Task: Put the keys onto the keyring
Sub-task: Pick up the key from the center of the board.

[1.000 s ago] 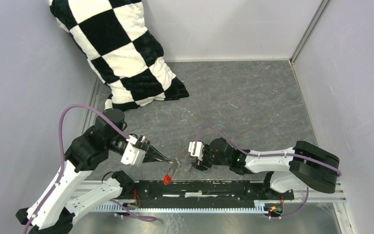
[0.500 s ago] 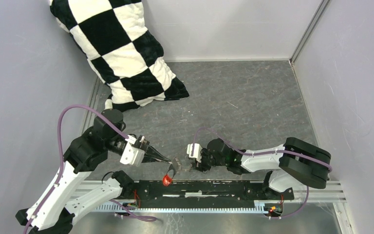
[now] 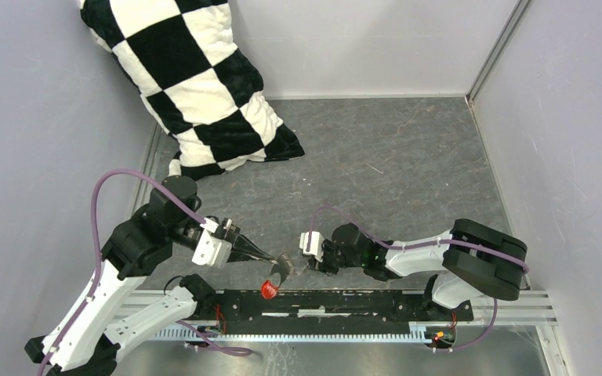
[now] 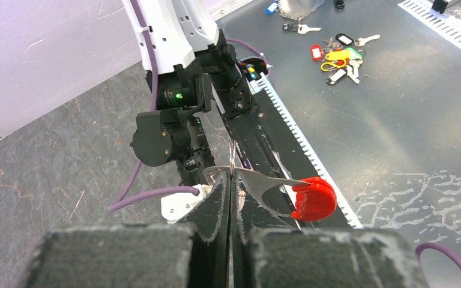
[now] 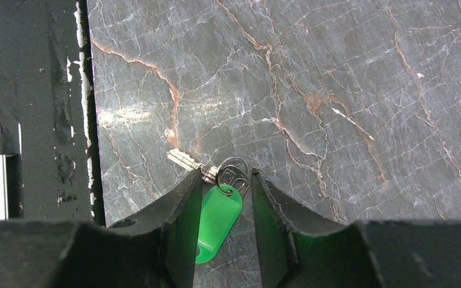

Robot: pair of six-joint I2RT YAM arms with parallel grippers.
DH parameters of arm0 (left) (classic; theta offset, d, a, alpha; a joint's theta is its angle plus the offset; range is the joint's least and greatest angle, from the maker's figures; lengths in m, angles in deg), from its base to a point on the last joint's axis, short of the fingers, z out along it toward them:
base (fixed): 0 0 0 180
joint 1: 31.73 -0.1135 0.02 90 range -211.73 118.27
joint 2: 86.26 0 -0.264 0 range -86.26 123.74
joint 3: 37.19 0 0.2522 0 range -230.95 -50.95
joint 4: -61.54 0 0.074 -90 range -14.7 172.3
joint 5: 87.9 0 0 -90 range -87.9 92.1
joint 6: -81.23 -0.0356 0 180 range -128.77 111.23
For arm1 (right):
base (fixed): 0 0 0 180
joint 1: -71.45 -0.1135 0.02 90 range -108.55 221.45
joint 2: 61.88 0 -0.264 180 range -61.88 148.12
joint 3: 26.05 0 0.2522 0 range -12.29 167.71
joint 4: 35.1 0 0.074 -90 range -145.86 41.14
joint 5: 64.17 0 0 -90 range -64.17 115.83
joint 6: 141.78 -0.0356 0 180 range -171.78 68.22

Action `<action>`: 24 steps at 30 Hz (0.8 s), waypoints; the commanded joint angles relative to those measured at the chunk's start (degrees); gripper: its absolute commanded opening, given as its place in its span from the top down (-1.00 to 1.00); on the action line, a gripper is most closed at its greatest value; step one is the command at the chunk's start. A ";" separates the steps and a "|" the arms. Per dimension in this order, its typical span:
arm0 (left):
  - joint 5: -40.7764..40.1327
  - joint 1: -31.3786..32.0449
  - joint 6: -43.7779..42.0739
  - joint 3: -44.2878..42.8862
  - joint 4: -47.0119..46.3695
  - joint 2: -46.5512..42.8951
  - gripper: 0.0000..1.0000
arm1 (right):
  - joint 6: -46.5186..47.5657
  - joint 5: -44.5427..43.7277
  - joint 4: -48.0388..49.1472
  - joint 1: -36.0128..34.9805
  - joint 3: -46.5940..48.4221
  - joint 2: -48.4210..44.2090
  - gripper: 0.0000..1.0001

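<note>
Grey tabletop [image 5: 336,90]: left claw [image 4: 229,180] tight on keyring [image 4: 312,199], right claw [image 5: 225,180] ajar astride green key [image 5: 216,219].

At bottom centre the right gripper [image 5: 225,180] has its dark fingers [image 5: 180,222] apart, straddling the green tag [image 5: 217,221] of a silver key [image 5: 183,159] whose blade points to the upper left on the grey veined tabletop [image 5: 336,90]; a black strip [image 5: 36,90] runs down the left edge.

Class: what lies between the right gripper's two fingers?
The green-headed key, flat on the grey table; its metal blade pokes past the fingers. The right wrist view shows it.
</note>
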 commanded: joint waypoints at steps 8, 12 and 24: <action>1.84 0.11 2.70 -2.31 -1.84 -0.28 0.96 | -2.18 3.71 1.99 0.96 0.81 1.34 0.42; 2.04 0.04 3.21 -2.37 -1.87 -0.28 0.96 | -3.87 6.74 2.75 2.72 0.82 1.32 0.48; 2.75 0.11 3.51 -2.48 -1.97 -0.10 0.96 | -5.40 8.43 2.60 5.07 1.03 -0.27 0.24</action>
